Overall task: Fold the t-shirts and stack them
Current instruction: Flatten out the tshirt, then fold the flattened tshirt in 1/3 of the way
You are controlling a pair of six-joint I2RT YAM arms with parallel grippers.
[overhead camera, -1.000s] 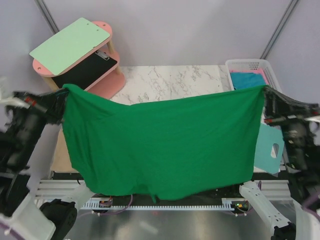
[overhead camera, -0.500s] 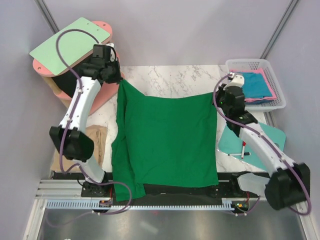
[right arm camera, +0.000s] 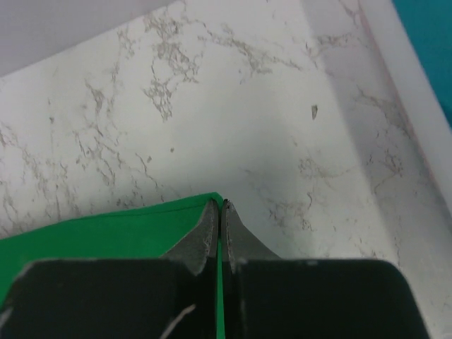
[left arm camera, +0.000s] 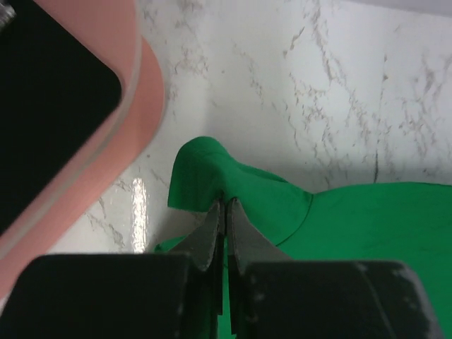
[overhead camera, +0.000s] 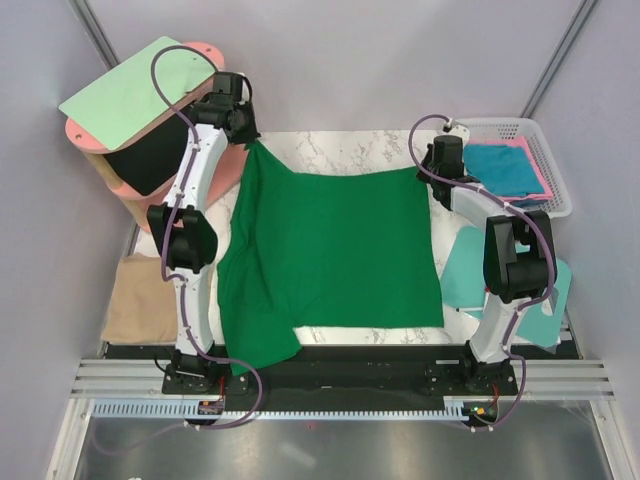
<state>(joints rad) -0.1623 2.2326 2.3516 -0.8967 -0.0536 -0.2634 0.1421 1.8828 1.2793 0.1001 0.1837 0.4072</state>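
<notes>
A bare strip of the marble table (overhead camera: 340, 150) is left open behind the green t-shirt (overhead camera: 330, 250). Passage at the far left is blocked by the pink shelf (overhead camera: 80, 133), just beside the left gripper (left arm camera: 224, 205). The right side is closed by the white basket (overhead camera: 500, 125) and the mint board (overhead camera: 455, 270).

No word, label, brand, number or sign can be read anywhere: the green shirt (overhead camera: 330, 250) pinched in the left gripper (left arm camera: 224, 205) and the right gripper (right arm camera: 219, 205) is plain, as is the marble table (right arm camera: 212, 120) beyond their tips.
</notes>
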